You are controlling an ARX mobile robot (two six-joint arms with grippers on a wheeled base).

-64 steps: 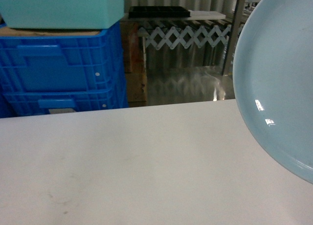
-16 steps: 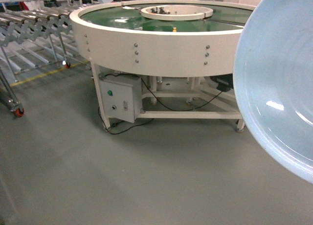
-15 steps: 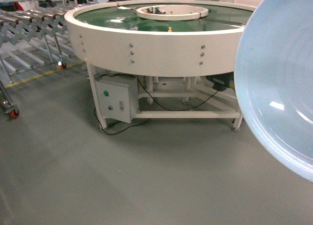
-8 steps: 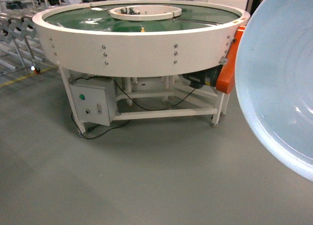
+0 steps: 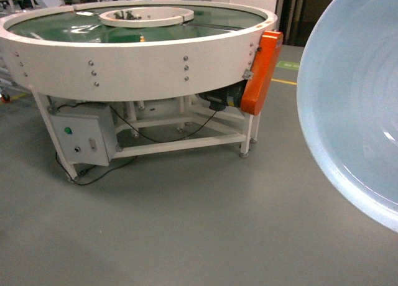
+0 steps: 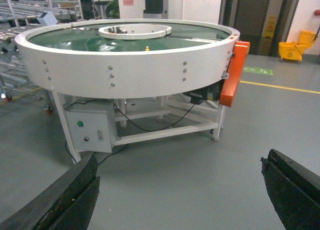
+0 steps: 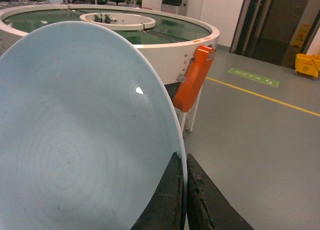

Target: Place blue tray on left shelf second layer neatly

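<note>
While my right gripper (image 7: 182, 190) pinches the rim of the blue tray (image 7: 75, 135) between its two dark fingers, the tray stands tilted on edge, carried in the air at the right side of the head view, well clear of the grey floor (image 5: 186, 224). My left gripper (image 6: 180, 190) hangs spread wide with nothing between its fingers. Ahead I see a round white conveyor table (image 5: 137, 62) with a green top, an orange guard (image 5: 261, 68) at its right edge and a grey control box (image 5: 81, 137) under its left edge.
</note>
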